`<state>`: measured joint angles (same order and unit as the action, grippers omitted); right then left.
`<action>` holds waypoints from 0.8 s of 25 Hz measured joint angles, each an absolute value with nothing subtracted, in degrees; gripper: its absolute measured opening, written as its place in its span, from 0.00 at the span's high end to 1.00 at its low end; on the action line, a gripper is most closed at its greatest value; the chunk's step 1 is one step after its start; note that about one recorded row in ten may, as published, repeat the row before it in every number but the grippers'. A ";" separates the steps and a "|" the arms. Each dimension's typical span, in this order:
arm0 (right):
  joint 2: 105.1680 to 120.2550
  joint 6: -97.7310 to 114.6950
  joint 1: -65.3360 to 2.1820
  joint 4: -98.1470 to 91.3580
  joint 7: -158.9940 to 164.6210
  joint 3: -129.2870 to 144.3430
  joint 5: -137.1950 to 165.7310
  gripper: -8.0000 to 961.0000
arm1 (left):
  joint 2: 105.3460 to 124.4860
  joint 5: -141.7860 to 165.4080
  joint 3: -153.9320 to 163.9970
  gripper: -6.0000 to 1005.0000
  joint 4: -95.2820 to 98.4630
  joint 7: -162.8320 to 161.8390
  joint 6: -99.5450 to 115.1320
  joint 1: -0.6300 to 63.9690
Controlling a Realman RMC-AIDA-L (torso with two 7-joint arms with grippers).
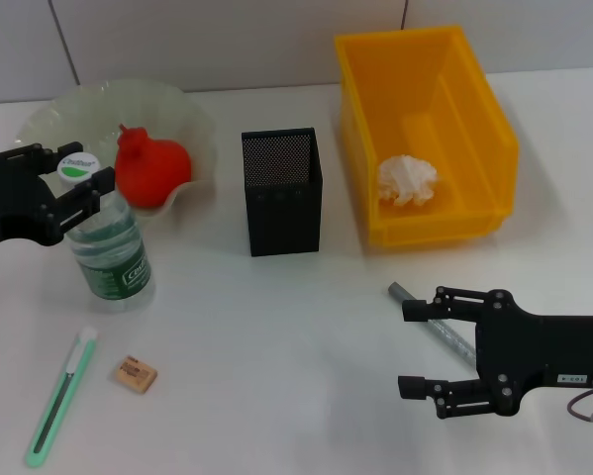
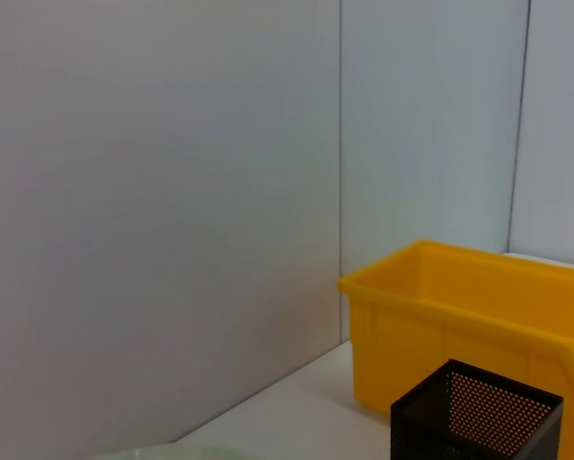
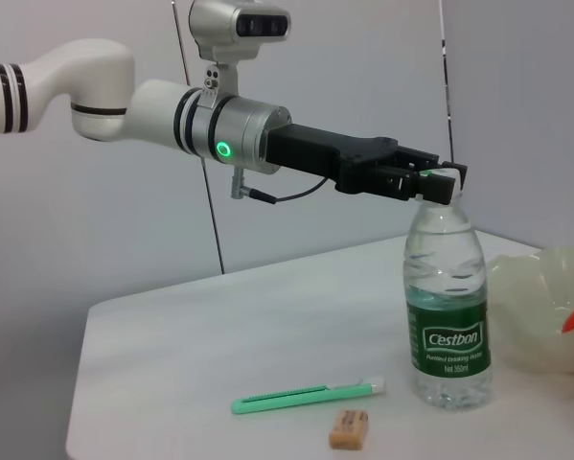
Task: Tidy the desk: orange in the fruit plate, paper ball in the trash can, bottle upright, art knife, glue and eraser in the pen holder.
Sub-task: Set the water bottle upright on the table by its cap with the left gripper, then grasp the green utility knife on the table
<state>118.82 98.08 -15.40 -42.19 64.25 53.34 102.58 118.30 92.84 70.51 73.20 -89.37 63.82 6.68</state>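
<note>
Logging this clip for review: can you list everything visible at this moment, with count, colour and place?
water bottle: one, clear with green label and white cap, upright in front of the plate
plate: one, pale translucent, far left of the table
red fruit: one, lying in the plate
pen holder: one, black mesh, centre
bin: one, yellow, right of the pen holder
paper ball: one, white, inside the bin
knife: one, green, near left on the table
eraser: one, tan, beside the knife
grey stick: one, by the right gripper
left gripper: black, around the bottle cap
right gripper: black, open, low over the near right table
</note>
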 joint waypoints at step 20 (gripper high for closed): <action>118.92 98.62 -14.82 -42.10 64.23 53.20 102.56 0.15 | 118.46 88.95 65.95 0.21 77.98 -90.92 70.54 5.09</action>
<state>118.92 98.62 -14.82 -42.10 64.24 53.20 102.56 118.46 88.95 65.95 77.98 -90.92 70.54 5.09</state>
